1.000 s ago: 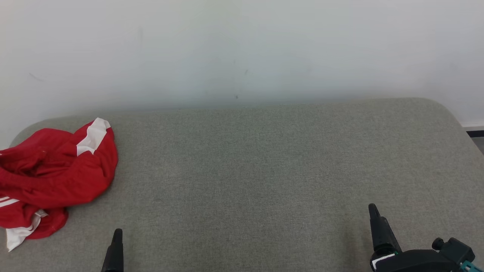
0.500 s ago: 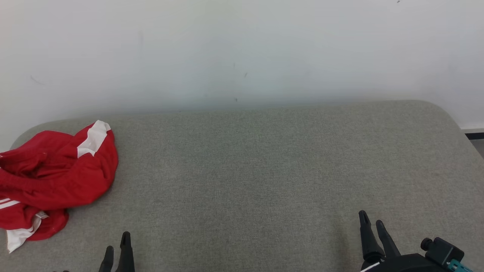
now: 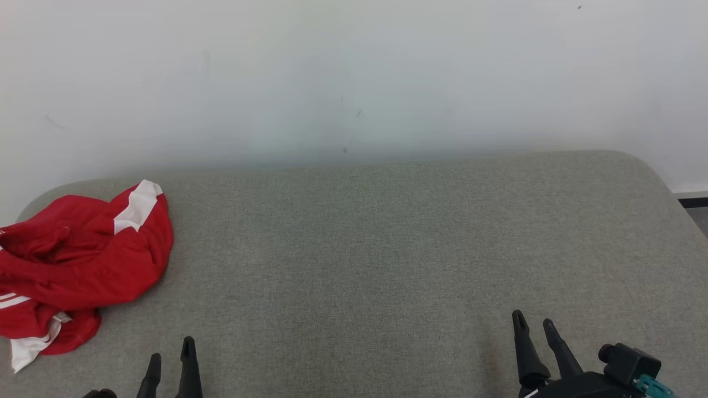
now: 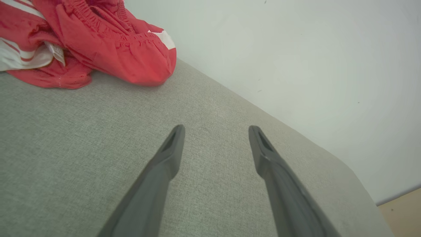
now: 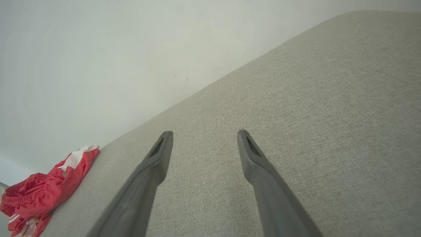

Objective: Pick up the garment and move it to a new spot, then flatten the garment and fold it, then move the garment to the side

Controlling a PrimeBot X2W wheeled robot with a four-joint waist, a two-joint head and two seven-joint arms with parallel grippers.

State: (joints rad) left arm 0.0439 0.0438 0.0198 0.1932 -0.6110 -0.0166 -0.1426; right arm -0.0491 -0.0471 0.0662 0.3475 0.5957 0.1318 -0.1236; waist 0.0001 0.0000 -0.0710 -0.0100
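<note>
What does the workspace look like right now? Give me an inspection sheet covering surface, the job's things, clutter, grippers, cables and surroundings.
Surface: grey woven-fabric padded top with rounded corners, smooth.
Job's things: crumpled red garment with white stripes and an elastic waistband, bunched at the surface's left end, not yet flattened or folded.
Clutter: nothing seen.
Grippers: left gripper open and empty, near the garment but apart from it; right gripper open and empty, over the right part of the surface.
Cables: nothing seen.
Surroundings: plain white wall behind the surface; strip of floor at the right.

Slim, dark, tapered fingers (image 3: 525, 354); teal-accented wrist (image 3: 628, 362)
</note>
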